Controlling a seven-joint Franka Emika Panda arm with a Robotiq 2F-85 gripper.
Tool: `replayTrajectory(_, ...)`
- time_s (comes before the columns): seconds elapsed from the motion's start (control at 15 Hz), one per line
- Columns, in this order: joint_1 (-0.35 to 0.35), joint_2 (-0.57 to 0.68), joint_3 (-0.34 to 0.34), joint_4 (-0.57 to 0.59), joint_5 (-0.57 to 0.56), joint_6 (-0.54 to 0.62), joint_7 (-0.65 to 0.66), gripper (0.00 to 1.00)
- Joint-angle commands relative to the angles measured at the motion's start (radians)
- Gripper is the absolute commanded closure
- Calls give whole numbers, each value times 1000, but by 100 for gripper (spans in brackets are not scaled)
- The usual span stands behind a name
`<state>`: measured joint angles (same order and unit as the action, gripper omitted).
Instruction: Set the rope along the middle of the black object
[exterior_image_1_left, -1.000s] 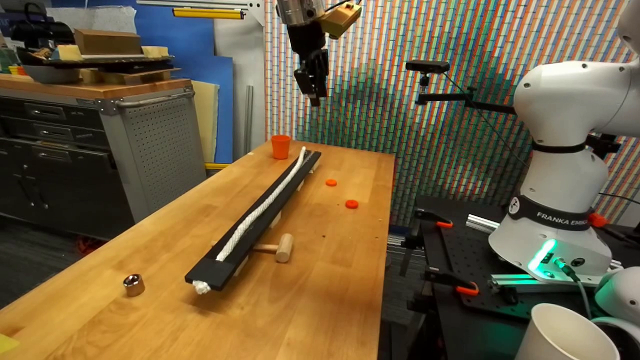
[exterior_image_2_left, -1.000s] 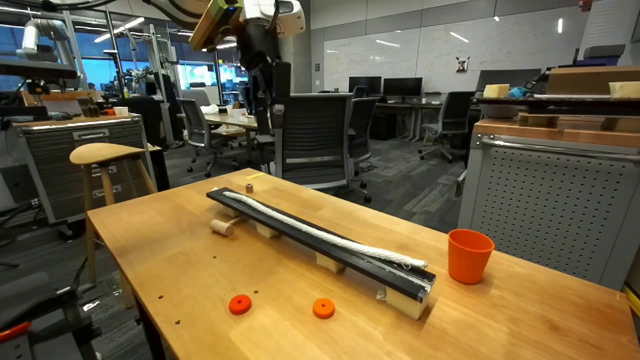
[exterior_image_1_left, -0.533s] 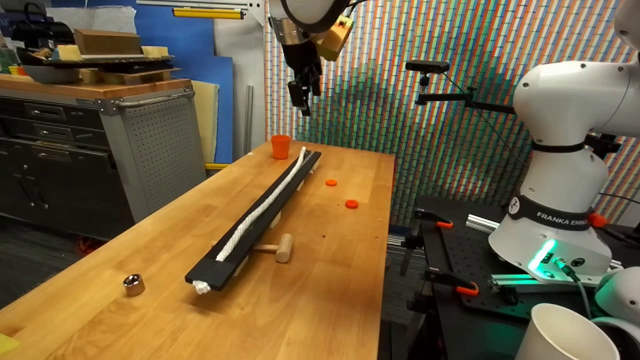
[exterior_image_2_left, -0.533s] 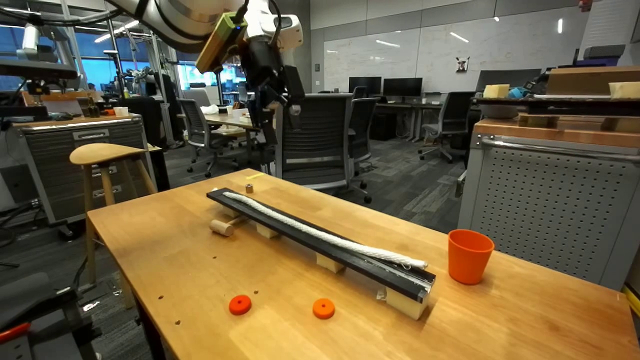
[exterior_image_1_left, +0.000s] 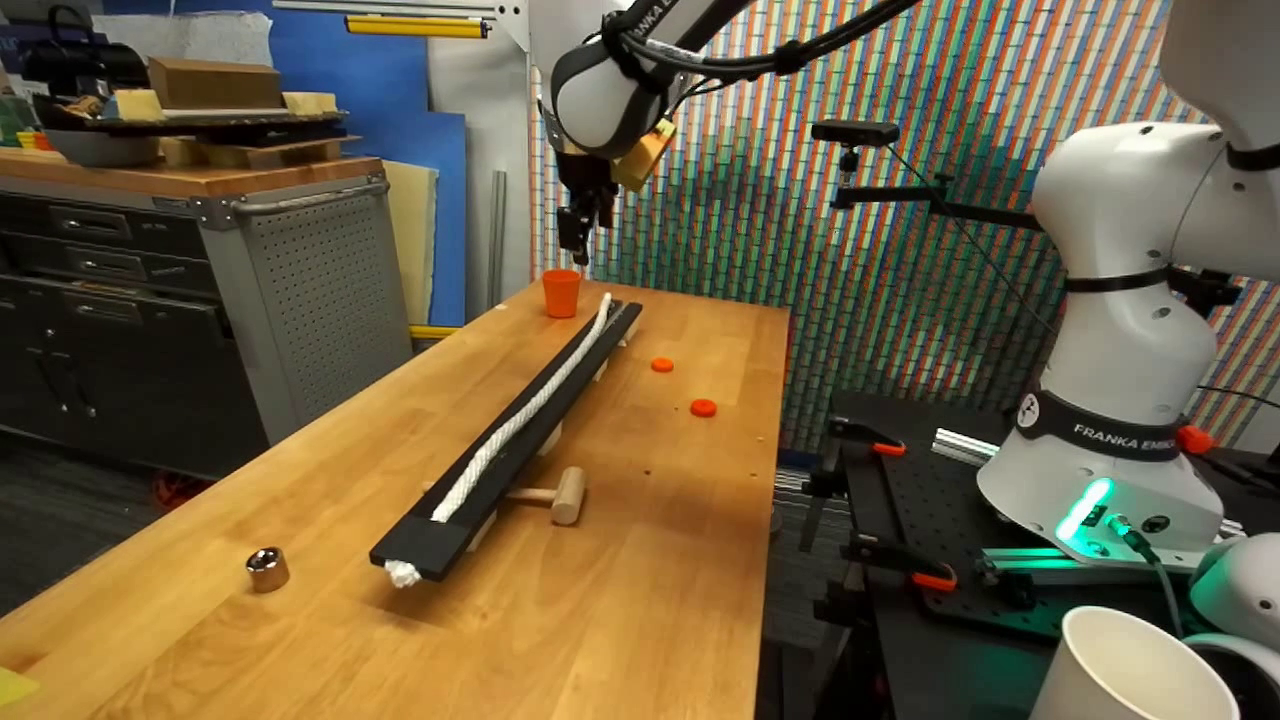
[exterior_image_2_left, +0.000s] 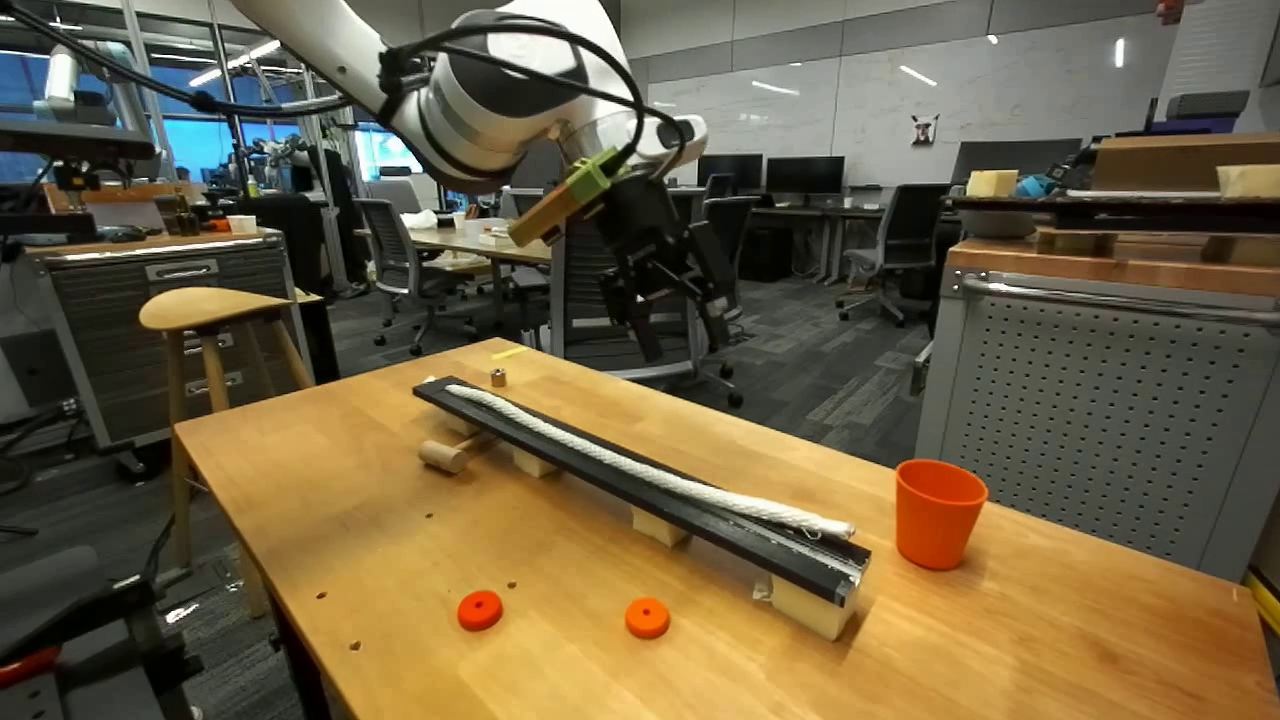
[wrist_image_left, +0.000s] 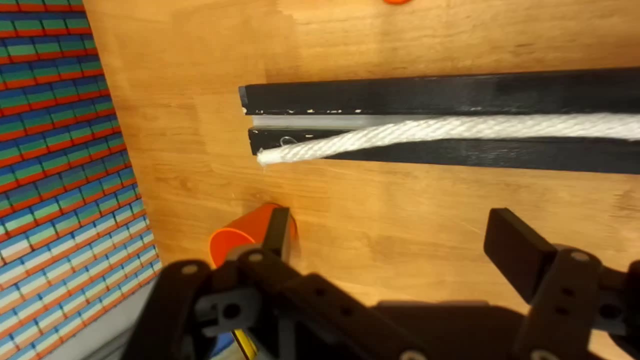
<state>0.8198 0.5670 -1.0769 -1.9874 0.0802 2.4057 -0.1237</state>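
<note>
The white rope (wrist_image_left: 450, 129) runs lengthwise on the long black object (wrist_image_left: 400, 92), mostly over its central groove. Towards the cup end it veers off, and its tip lies across one edge strip of the bar, leaving the groove bare there. A white tuft (exterior_image_1_left: 404, 573) pokes out at the bar's opposite end. My gripper (exterior_image_2_left: 683, 340) hangs in the air above the table, apart from rope and bar. In the wrist view its fingers (wrist_image_left: 517, 252) stand wide open beside the bar, with only tabletop seen between them.
An orange cup (exterior_image_2_left: 940, 515) stands close to the bar's end. Orange discs (exterior_image_2_left: 647, 617) lie on the table (exterior_image_2_left: 450, 560). A wooden mallet (exterior_image_1_left: 568, 497) has its handle under the bar, which rests on blocks (exterior_image_2_left: 810, 605). A shiny metal ring (exterior_image_1_left: 267, 570) is near the other end.
My gripper has come down and moved towards the cup end of the bar, tilting on the way. Its jaws have spread wider. Rope and bar have stayed put.
</note>
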Motion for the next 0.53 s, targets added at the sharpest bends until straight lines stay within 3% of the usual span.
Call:
replayTrajectory(0.0, -209, 194, 101, 222, 78, -65, 37, 0)
replayTrajectory(0.07, -328, 154, 217, 269, -87, -79, 180, 0)
replayTrajectory(0.27, -453, 242, 316, 425, -216, -200, 387, 0)
replayTrajectory(0.47, -543, 286, 417, 573, -283, -405, 544, 0)
